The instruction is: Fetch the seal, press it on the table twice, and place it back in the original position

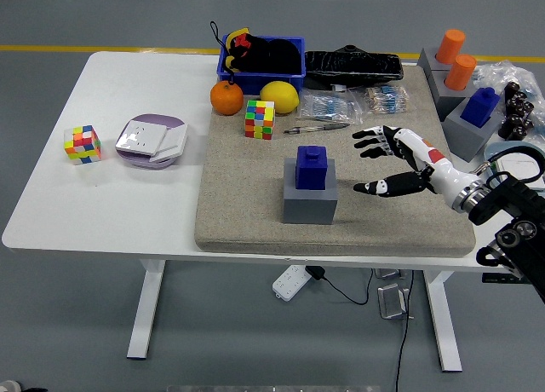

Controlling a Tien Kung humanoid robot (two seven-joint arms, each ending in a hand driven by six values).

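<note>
A blue seal (312,167) stands upright in a grey block holder (310,200) on the beige felt mat (255,221), near the mat's front middle. My right hand (375,158) reaches in from the right edge and hovers just right of the seal, a short gap away. Its fingers (368,140) are spread and the thumb sticks out below them; it holds nothing. My left arm is out of the picture.
On the mat's far side lie a Rubik's cube (261,119), an orange (226,98), a lemon (279,96), a pen (315,129), bagged parts (332,107) and a blue bin (262,58). Grey holders with orange and blue seals (482,104) stand at the right. A second cube (83,144) and a purple-white box (152,141) sit left.
</note>
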